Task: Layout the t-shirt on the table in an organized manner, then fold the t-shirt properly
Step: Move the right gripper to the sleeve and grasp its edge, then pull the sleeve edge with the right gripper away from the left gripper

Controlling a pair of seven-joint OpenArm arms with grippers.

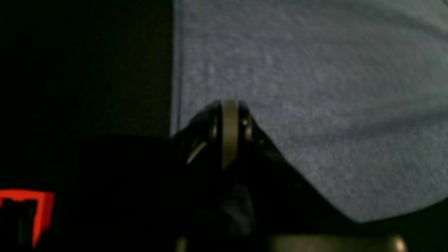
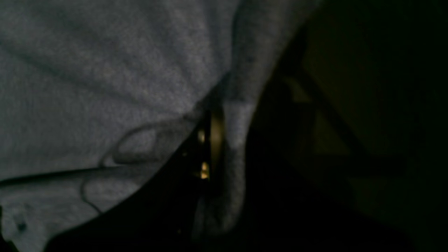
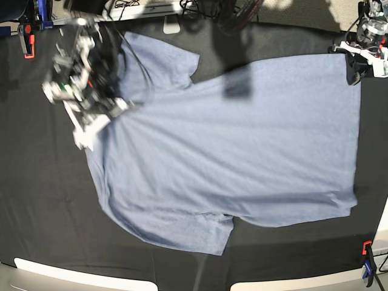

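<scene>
- Shirt fabric covers most of the base view: the t-shirt (image 3: 236,151) is spread out, its upper side held up off the table (image 3: 36,212) by the grippers, plain side up, no lettering showing.
- In that overhead view the shirt's hem runs along its side nearest the left gripper (image 3: 354,73), and its sleeves point away from the shirt's middle, one toward the top edge and one toward the bottom edge.
- Only the base view shows where each arm stands: the left gripper sits at a hem corner of the shirt, the right gripper (image 3: 118,108) at the shirt's shoulder end, beside the upper sleeve.
- The left wrist view adds what the overhead cannot: the left gripper's fingers (image 1: 229,133) are pressed together just inside the shirt's straight stitched edge. Cloth is pinched between them.
- That view also shows an orange clamp (image 1: 35,210) on the black cloth beside the shirt (low in the corner, blurred).
- The right wrist view, very dark, shows a ridge of shirt fabric (image 2: 241,105) gathered up against the closed fingers (image 2: 215,140) of the right gripper, with wrinkles fanning out from it, so the cloth is clamped there.
- An orange and blue clamp (image 3: 366,267) stands at the table edge past the shirt's lower hem corner.
</scene>
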